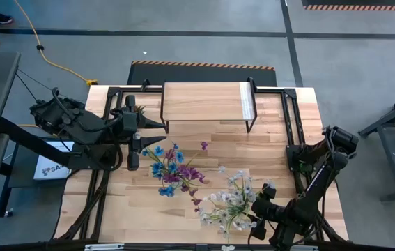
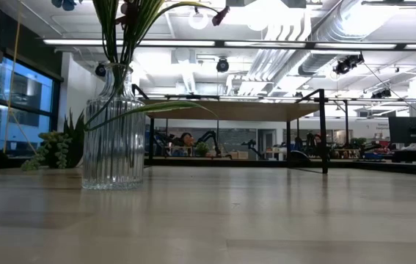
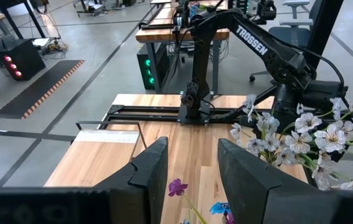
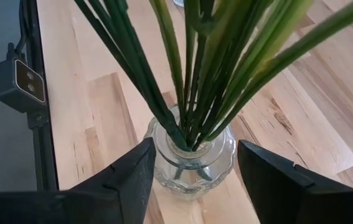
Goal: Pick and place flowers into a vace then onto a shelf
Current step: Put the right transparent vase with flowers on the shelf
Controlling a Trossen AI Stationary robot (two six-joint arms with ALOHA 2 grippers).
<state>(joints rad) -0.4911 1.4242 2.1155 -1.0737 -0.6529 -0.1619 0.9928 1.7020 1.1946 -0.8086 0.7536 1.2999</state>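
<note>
Two clear glass vases stand on the table. One vase (image 2: 112, 136), at the left, holds the blue and purple flowers (image 1: 173, 171). The other vase (image 4: 192, 165), at the near right, holds the white-pink flowers (image 1: 232, 202) on green stems (image 4: 188, 74). My right gripper (image 4: 196, 149) is open and comes slanting down from above, one finger on either side of this vase's neck. My left gripper (image 3: 192, 152) is open and hangs above the table beside the shelf (image 1: 204, 102), pointing toward the table's right. A purple blossom (image 3: 177, 186) shows beyond its fingers. My right gripper has the neck of the white-flower vase (image 4: 192, 149) between its open fingers (image 4: 132, 177), slanting down from above. I cannot tell whether either finger touches the glass. The vase stands upright on the table.
The shelf (image 2: 230, 110) stands at the table's far edge on thin black legs. A small green potted plant (image 2: 57, 150) sits at the far left behind the left vase. Black metal frame rails (image 1: 291, 125) run along the table's sides. Bare wood lies between the two vases.
</note>
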